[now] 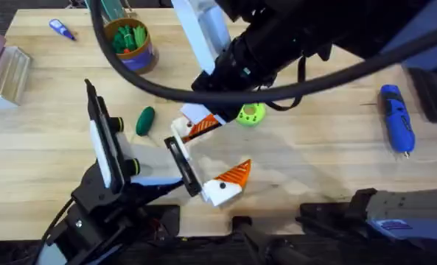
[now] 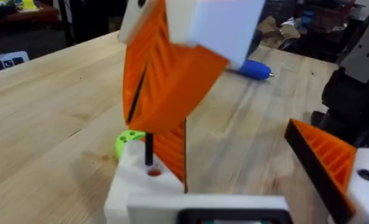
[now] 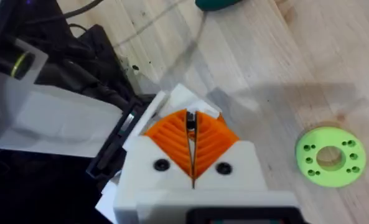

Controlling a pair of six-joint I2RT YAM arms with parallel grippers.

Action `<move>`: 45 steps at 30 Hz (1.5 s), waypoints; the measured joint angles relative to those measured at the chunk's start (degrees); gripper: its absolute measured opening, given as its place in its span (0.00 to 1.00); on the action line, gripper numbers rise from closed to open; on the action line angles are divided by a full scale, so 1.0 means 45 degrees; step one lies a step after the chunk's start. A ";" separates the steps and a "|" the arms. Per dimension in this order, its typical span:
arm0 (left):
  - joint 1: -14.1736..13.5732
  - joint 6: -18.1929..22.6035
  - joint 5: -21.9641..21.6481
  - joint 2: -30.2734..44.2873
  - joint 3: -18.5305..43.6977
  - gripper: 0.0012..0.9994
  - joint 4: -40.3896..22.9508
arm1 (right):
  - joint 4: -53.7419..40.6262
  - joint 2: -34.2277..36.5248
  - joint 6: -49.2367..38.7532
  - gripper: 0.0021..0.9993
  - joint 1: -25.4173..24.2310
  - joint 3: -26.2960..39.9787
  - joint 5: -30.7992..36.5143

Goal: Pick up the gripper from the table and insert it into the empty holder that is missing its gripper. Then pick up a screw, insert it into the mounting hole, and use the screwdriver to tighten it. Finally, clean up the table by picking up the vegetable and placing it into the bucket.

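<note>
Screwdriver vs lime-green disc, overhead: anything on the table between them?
No objects. In the overhead view the wood between the lime-green disc and the screwdriver is bare tabletop, though the right arm's dark cable passes above it.

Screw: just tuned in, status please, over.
Right gripper shut on screw, tip at the hole in the holder. Left gripper open, empty. Screwdriver lying free. Nothing blocking.

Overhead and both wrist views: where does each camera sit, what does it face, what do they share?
Overhead: above the arm bases, facing down and forward at the table; both arms show.
Left wrist: on the left arm, facing across the table past its open left claw toward the screwdriver.
Right wrist: on the right arm, facing down past its shut right claw.
Shared: all three show the lime disc.
</note>
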 joint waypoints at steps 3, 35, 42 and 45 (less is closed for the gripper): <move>0.0000 0.0005 0.0000 -0.0005 0.0000 0.99 -0.0002 | 0.0012 0.0000 0.0002 0.00 0.0007 0.0000 0.0036; 0.0000 -0.0083 -0.0010 0.0000 0.0000 0.99 -0.0007 | -0.0151 0.0330 0.0036 0.00 0.0243 0.0112 -0.0359; 0.0000 -0.0063 -0.0005 0.0000 0.0000 0.99 -0.0002 | -0.0282 0.0355 0.0036 0.00 0.0248 0.0112 -0.0015; 0.0000 -0.0063 -0.0010 0.0000 0.0000 0.99 -0.0002 | -0.0277 0.0355 0.0040 0.00 0.0248 0.0112 0.0029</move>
